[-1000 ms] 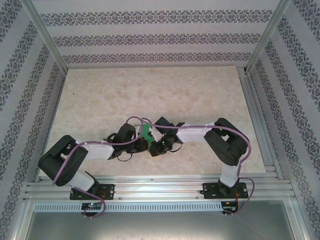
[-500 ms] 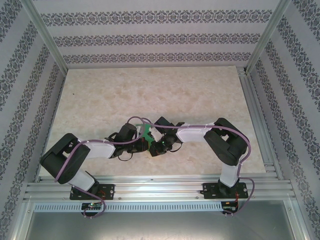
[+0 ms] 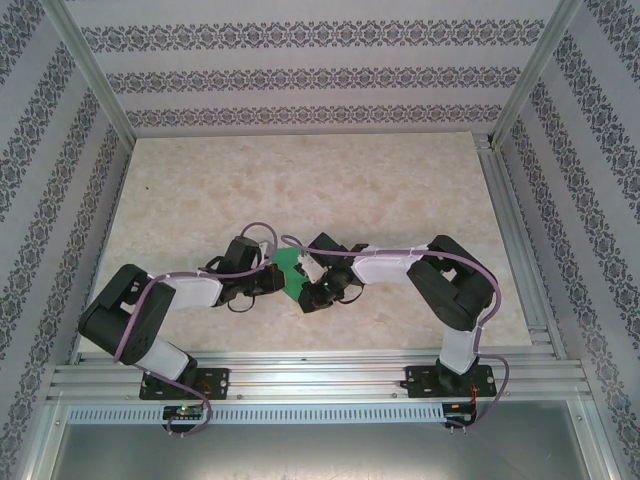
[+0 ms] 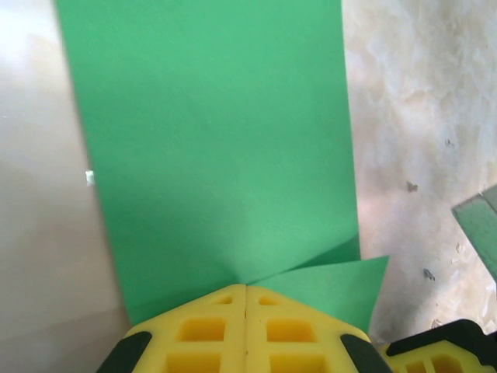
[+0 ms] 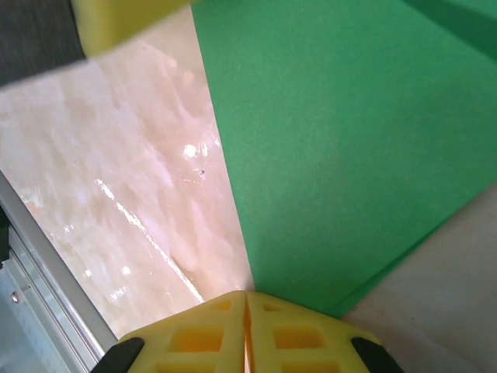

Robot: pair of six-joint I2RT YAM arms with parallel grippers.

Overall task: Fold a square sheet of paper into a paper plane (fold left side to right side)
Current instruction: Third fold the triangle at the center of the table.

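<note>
In left claw and right claw, green paper.

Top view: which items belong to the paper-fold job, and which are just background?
Job:
- paper, green, partly folded
- left hand, shut on the paper
- right hand, shut on the paper

Just there:
- table
- patterned walls
- frame rails

Green paper cut off by left wrist view's top edge.
</note>
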